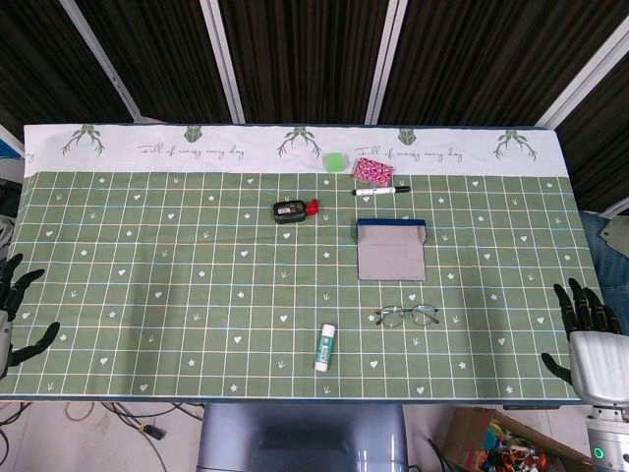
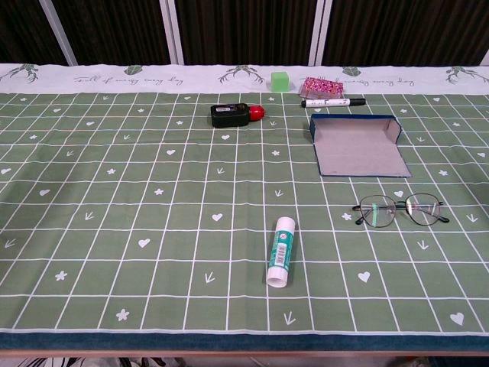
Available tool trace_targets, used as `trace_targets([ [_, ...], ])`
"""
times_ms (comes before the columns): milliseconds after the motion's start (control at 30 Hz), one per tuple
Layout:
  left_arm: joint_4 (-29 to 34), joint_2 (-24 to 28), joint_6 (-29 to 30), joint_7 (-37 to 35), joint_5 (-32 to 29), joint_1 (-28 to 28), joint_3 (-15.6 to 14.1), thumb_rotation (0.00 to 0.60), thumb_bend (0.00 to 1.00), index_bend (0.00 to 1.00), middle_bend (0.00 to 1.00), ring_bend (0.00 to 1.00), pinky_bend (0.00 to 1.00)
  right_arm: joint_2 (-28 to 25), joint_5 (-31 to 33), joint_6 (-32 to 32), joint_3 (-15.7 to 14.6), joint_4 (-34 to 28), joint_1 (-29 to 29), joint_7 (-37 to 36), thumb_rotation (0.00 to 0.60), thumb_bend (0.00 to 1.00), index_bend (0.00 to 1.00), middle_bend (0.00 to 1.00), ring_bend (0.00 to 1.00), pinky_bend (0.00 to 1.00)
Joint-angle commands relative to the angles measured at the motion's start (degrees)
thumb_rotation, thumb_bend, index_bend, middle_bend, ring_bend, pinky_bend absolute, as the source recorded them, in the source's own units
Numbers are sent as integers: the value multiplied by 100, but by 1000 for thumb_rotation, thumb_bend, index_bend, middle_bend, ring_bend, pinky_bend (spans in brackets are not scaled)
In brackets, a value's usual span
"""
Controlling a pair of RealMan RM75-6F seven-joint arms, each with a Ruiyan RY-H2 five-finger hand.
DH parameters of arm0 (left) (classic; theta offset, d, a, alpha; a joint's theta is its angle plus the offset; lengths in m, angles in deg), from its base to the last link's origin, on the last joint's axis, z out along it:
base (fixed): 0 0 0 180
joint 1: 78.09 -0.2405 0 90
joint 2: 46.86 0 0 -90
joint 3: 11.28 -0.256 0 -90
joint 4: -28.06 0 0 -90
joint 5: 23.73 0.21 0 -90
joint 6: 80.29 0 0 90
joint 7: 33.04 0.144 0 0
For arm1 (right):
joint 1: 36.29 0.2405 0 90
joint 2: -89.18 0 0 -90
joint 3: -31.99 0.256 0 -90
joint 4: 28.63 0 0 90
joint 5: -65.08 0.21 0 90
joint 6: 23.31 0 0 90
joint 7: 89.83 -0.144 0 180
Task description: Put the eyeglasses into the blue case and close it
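The eyeglasses (image 1: 407, 315) (image 2: 399, 209), thin dark wire frames, lie on the green cloth right of centre, near the front. Just behind them the blue case (image 1: 391, 249) (image 2: 358, 145) lies open, its grey lining facing up. My left hand (image 1: 15, 310) sits at the table's left edge with fingers spread and nothing in it. At the front right corner my right hand (image 1: 587, 320) is raised, fingers apart and holding nothing. Both hands are far from the glasses and show only in the head view.
A glue stick (image 1: 325, 346) (image 2: 280, 250) lies at the front centre. Toward the back are a black device with a red end (image 1: 294, 209) (image 2: 235, 115), a marker pen (image 1: 381, 191) (image 2: 332, 102), a pink patterned pouch (image 1: 373, 170) (image 2: 320, 85) and a green cube (image 1: 335, 161) (image 2: 281, 80).
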Motion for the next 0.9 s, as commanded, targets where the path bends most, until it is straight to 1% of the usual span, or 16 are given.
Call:
trace_targets([
  [33, -5, -4, 12, 9, 10, -2, 0, 600, 248, 171, 0, 0, 0, 3, -4, 9, -6, 3, 4, -5, 600, 105, 29, 37, 97, 219],
  [533, -21, -27, 43, -2, 3, -4, 18, 600, 248, 171, 0, 0, 0, -17, 22, 64, -12, -17, 30, -98, 600, 105, 30, 37, 103, 219],
  [733, -23, -38, 38, 7, 7, 1, 16, 600, 248, 170, 0, 0, 0, -43, -7, 96, -30, -24, 41, -310, 600, 105, 59, 39, 123, 219],
  [900, -22, -42, 51, 9, -3, -4, 24, 600, 248, 170, 0, 0, 0, -51, 58, 136, -13, 14, 52, -346, 600, 105, 63, 39, 125, 219],
])
